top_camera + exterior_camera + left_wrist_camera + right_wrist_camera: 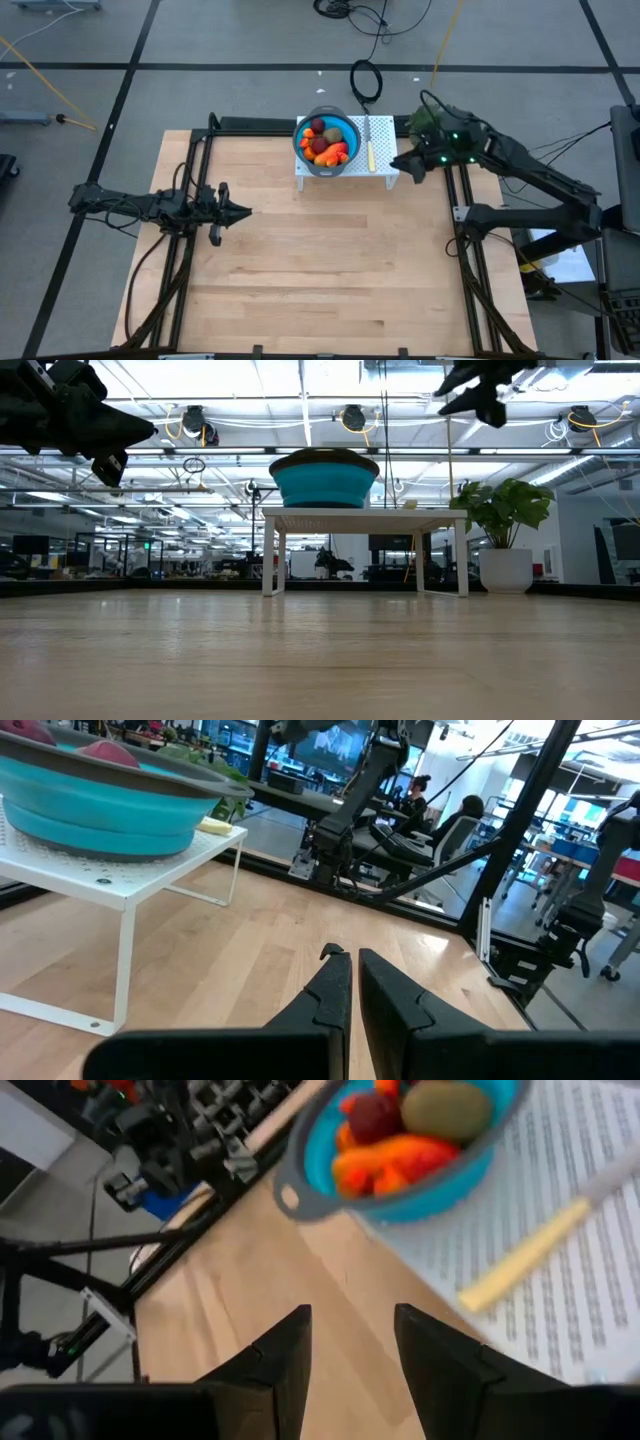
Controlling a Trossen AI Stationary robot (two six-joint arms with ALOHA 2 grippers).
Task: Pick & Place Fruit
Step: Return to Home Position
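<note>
While the right gripper hangs with its fingers spread apart just right of the white shelf, we find the left gripper at middle left over the worktop, fingers drawn almost together. The fruit lies piled in the blue strainer bowl on the shelf, upper centre. The yellow-handled knife lies beside it, apparently not touching the bowl.
</note>
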